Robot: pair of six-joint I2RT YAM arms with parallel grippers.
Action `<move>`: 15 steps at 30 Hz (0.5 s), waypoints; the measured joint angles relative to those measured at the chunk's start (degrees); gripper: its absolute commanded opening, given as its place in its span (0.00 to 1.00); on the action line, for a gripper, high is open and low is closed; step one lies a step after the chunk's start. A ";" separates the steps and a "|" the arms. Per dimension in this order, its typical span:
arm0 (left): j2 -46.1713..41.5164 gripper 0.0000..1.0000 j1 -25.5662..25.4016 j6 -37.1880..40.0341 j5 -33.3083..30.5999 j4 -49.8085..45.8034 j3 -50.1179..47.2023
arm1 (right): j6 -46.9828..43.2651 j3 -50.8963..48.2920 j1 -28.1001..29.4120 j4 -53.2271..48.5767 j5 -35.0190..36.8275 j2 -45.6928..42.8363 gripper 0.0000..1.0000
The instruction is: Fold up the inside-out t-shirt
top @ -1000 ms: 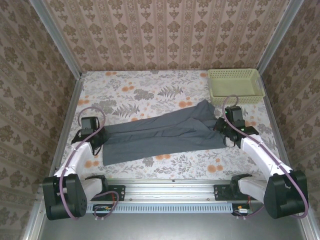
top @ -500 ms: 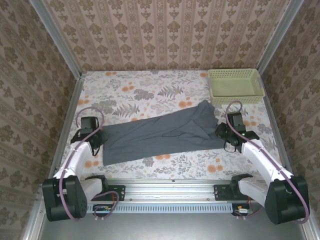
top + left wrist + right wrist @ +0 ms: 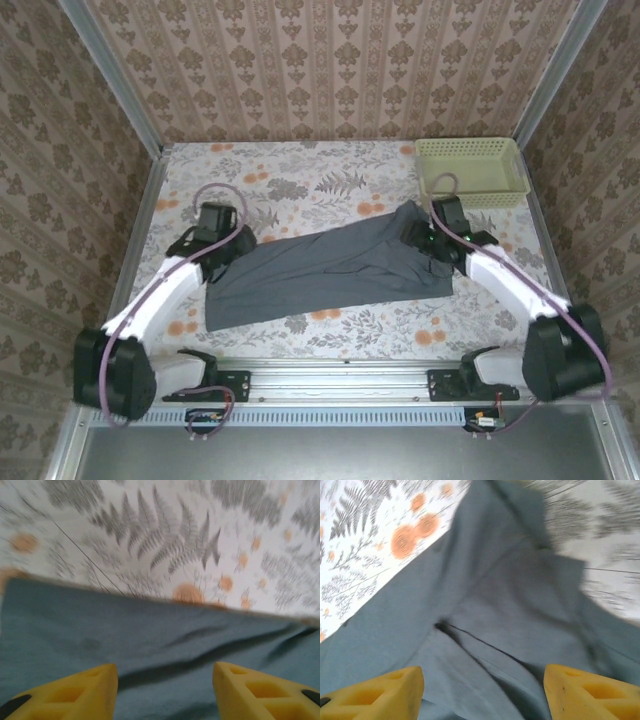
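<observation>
One plain inside-out t-shirt [image 3: 330, 270] lies folded lengthwise.

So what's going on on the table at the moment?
Two arms are working on a blue-grey t-shirt, which lies as a long, roughly folded strip across the flowered table. The left gripper hovers open over the shirt's left end, close to its edge. The right gripper hovers open over the creased right end. Neither holds any fabric. A pale yellow basket sits at the far right corner.
</observation>
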 measured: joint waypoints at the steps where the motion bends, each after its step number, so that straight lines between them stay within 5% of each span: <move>1: 2.34 0.54 -0.28 -0.37 0.55 0.50 -0.02 | 0.28 1.40 0.68 0.92 -0.90 3.13 0.67; 8: 12.94 0.56 3.45 -2.27 4.96 6.27 -4.31 | 5.18 5.03 1.66 5.49 -3.52 20.31 0.69; 15: 15.10 0.63 12.39 -3.06 12.57 15.72 -7.78 | 10.51 -1.29 1.40 13.16 -2.19 17.75 0.69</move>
